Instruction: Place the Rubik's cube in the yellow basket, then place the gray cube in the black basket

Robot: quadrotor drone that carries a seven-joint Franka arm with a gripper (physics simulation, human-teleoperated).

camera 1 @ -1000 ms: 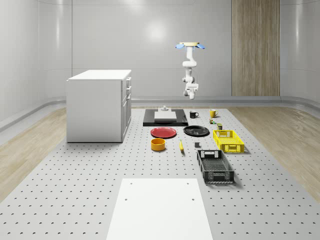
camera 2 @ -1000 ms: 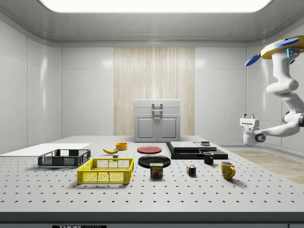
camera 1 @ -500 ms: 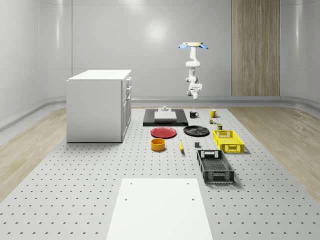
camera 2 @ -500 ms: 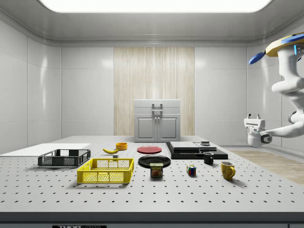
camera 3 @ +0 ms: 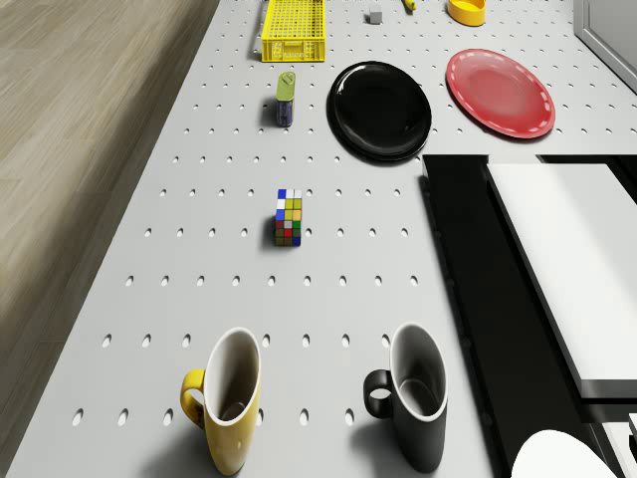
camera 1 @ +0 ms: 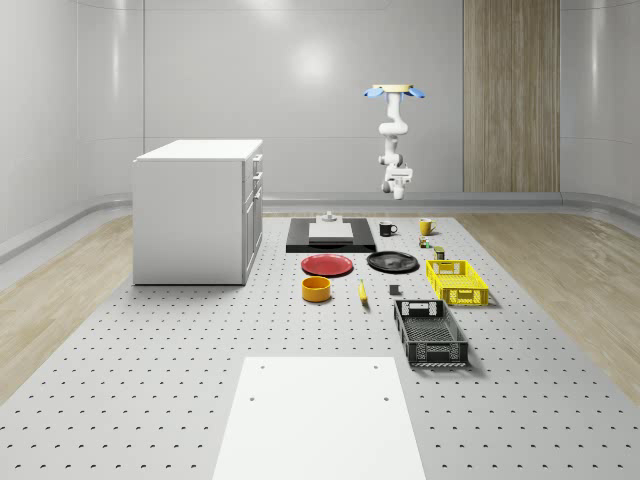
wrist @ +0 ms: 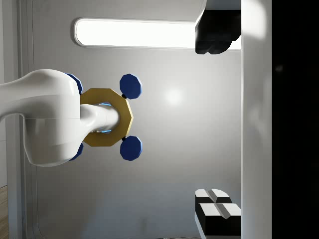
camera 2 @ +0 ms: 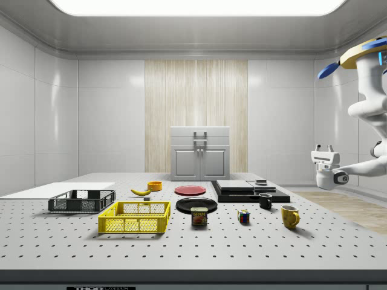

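Gripper hangs in the air pointing upward, fingers spread apart with nothing between them, well away from the black plate and higher than everything on the table except the cabinet. Its drone hovers higher still, out past the two mugs as seen from the plate. The Rubik's cube sits on the perforated table near the plate, between it and the yellow mug; the black mug stands beside the yellow one. A Spam can stands just beside the plate. The yellow basket lies beyond the plate from the cube, the gray cube near it, and the black basket farther out again.
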